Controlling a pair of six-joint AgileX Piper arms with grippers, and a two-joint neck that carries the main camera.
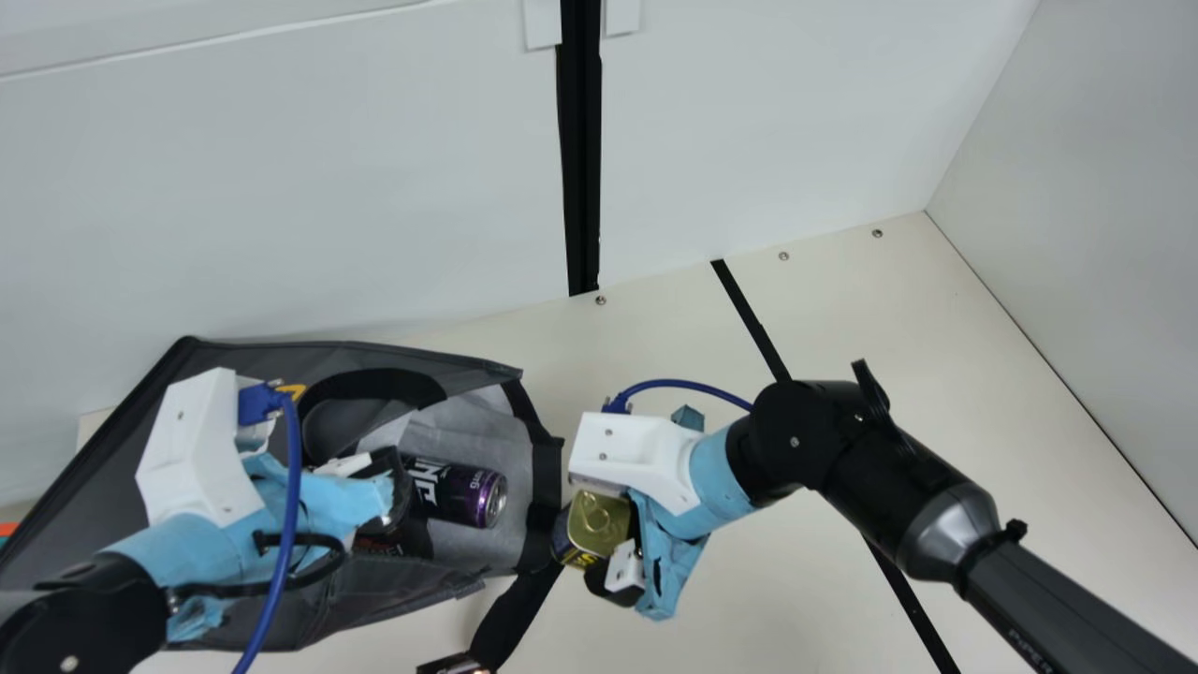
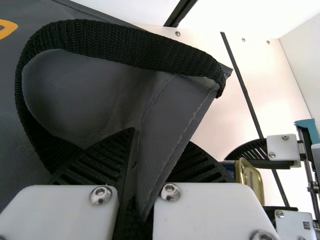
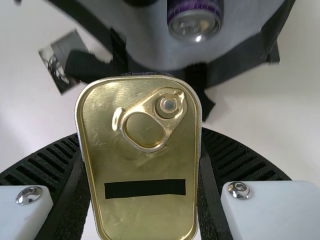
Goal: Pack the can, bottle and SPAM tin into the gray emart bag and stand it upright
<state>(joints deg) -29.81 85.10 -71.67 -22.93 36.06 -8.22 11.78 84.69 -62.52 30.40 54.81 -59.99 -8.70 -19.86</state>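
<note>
L gripper point(image 1: 395, 496) clamped on fabric of bag point(image 1: 346, 604), left side. R gripper point(image 1: 582, 535) has tin point(image 1: 601, 524) btwn fingers, right by bag mouth. Can point(image 1: 468, 494) lying in bag, nr mouth.

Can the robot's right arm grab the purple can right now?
Probably not: the right gripper is already full, holding the gold-topped tin. Otherwise the way looks free, because the purple can has its end facing out of the bag's open mouth.
</note>
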